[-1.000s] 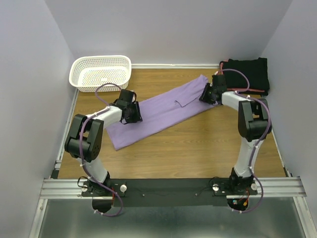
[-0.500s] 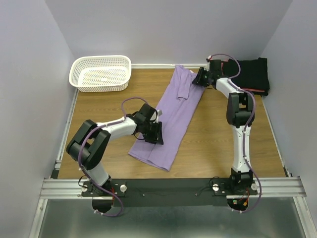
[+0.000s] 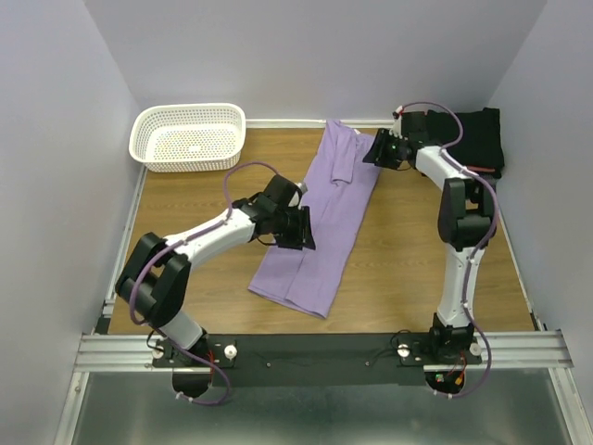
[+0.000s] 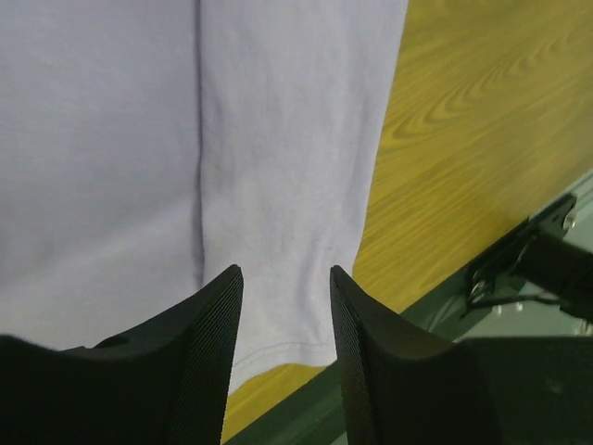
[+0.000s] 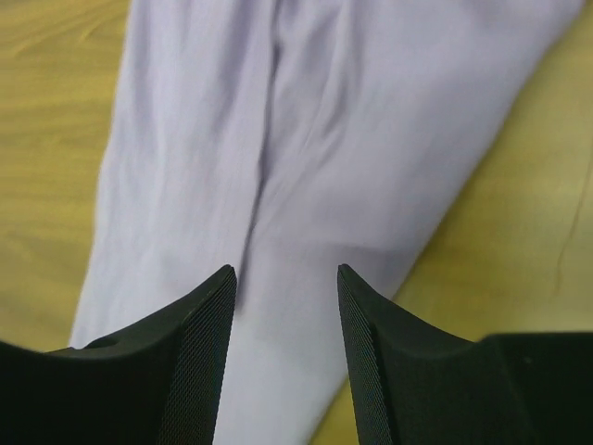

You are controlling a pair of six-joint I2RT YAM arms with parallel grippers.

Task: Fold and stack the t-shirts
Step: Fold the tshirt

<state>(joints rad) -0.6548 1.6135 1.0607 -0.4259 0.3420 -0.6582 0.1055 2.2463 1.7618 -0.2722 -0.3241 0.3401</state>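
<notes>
Risk lies in the lavender shirt [image 3: 338, 209]: with your left gripper [image 4: 285, 278] and right gripper [image 5: 285, 273] both half-open and empty over it, a shallow pinch could drag the fold crooked.

- my left arm [image 3: 208, 236] stretches out low and angles in toward the middle
- left gripper [image 4: 285, 271] points down, jaws apart, clear gap, nothing pinched
- my right arm [image 3: 460, 218] stands tall, with the forearm bent off to the far side
- right gripper [image 5: 285, 269] tilts downward too, jaws apart and gripping nothing
</notes>
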